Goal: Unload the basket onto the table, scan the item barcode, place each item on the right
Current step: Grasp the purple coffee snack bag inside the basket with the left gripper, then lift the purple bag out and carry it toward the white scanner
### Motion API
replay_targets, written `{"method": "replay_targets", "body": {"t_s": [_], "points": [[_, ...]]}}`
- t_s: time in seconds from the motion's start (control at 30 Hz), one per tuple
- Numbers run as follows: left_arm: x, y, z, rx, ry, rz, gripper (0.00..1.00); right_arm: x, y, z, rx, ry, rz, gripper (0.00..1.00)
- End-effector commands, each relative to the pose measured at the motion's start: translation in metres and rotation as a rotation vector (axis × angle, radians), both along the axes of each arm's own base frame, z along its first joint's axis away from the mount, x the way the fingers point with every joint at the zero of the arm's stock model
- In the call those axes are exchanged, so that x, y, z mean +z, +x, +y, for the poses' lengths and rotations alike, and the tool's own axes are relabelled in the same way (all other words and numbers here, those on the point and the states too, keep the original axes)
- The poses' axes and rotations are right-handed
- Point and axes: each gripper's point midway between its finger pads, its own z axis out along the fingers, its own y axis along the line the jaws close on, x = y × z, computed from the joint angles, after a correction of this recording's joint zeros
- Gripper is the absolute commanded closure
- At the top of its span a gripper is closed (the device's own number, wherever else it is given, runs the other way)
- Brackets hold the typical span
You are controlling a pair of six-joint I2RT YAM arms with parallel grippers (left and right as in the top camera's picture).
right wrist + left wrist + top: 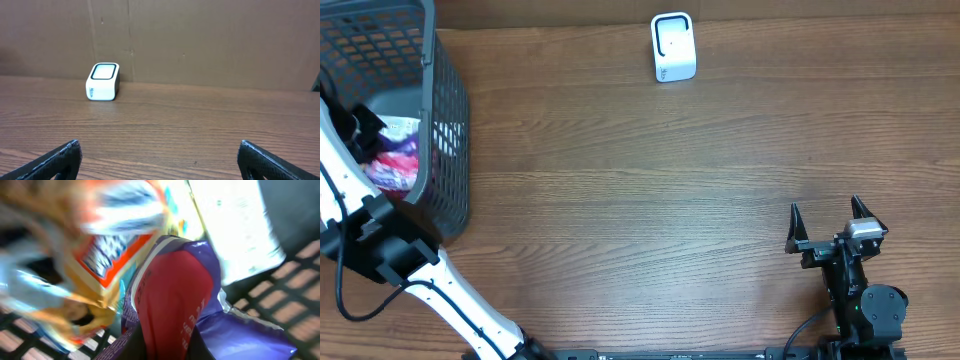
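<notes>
Nearest, at the table's (pixel 640 200) front R corner, the right gripper (pixel 825 206) is seen upright w/ its jaws spread wide and nothing between them; in the R wrist view only bare wood is framed by its two dark fingertips (pixel 65 155). At the front L, the left arm is angled up and over the rim of the grey mesh basket (pixel 445 130) at the far L corner. The left gripper (pixel 160 350) is sunk inside the basket and is closed on the red and purple packet (pixel 172 295), which is pinched at its lower end, right at the wrist cam; the fingers themselves are mostly hidden by the packet. An orange and yellow bag (pixel 110 250) is pressed against the packet's L side, blurred, and a white pack (pixel 235 225) is lying behind it. Farthest, the white barcode scanner (pixel 672 47) is set at the table's back edge, well apart from the basket and both grippers.
</notes>
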Motion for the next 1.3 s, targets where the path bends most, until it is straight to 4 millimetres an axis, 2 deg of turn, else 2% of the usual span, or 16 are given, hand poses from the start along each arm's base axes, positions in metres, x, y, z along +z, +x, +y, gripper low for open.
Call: {"method": "replay_targets", "body": {"t_s": [0.0,0.2,0.43,0.47,0.57,0.6,0.7,0.73,0.77,0.8,0.87,0.9,1.0,1.1,1.27], "points": [[0.053,0.003,-0.001,0.010,0.078,-0.123,0.96,-0.002,0.000,-0.001,-0.006,0.004,-0.003,0.00],[0.108,-0.004,-0.009,0.039,0.143,-0.250,0.96,-0.002,0.000,-0.001,-0.006,0.004,-0.003,0.00],[0.171,-0.005,-0.043,-0.014,0.125,-0.464,0.96,-0.002,0.000,-0.001,-0.006,0.004,-0.003,0.00],[0.188,-0.007,-0.048,-0.025,0.144,-0.517,0.96,-0.002,0.000,-0.001,-0.006,0.004,-0.003,0.00],[0.222,-0.014,-0.059,-0.045,0.195,-0.607,0.96,-0.002,0.000,-0.001,-0.006,0.004,-0.003,0.00],[0.237,-0.018,-0.068,-0.059,0.217,-0.644,0.96,-0.002,0.000,-0.001,-0.006,0.004,-0.003,0.00],[0.260,-0.022,-0.097,-0.118,0.209,-0.711,0.96,-0.002,0.000,-0.001,-0.006,0.004,-0.003,0.00],[0.265,-0.021,-0.120,-0.171,0.166,-0.734,0.96,-0.002,0.000,-0.001,-0.006,0.004,-0.003,0.00],[0.265,-0.019,-0.132,-0.201,0.142,-0.741,0.96,-0.002,0.000,-0.001,-0.006,0.004,-0.003,0.00],[0.265,-0.014,-0.157,-0.267,0.085,-0.750,0.96,-0.002,0.000,-0.001,-0.006,0.004,-0.003,0.00],[0.261,-0.006,-0.189,-0.368,0.024,-0.748,0.96,-0.002,0.000,-0.001,-0.006,0.004,-0.003,0.00],[0.254,0.001,-0.221,-0.465,-0.020,-0.726,0.96,-0.002,0.000,-0.001,-0.006,0.004,-0.003,0.00],[0.238,0.010,-0.271,-0.616,-0.072,-0.672,0.96,-0.002,0.000,-0.001,-0.006,0.004,-0.003,0.00],[0.211,0.019,-0.320,-0.727,-0.108,-0.576,0.96,-0.002,0.000,-0.001,-0.006,0.004,-0.003,0.00],[0.137,0.026,-0.380,-0.827,-0.089,-0.318,0.96,-0.002,0.000,-0.001,-0.006,0.004,-0.003,0.00]]}}
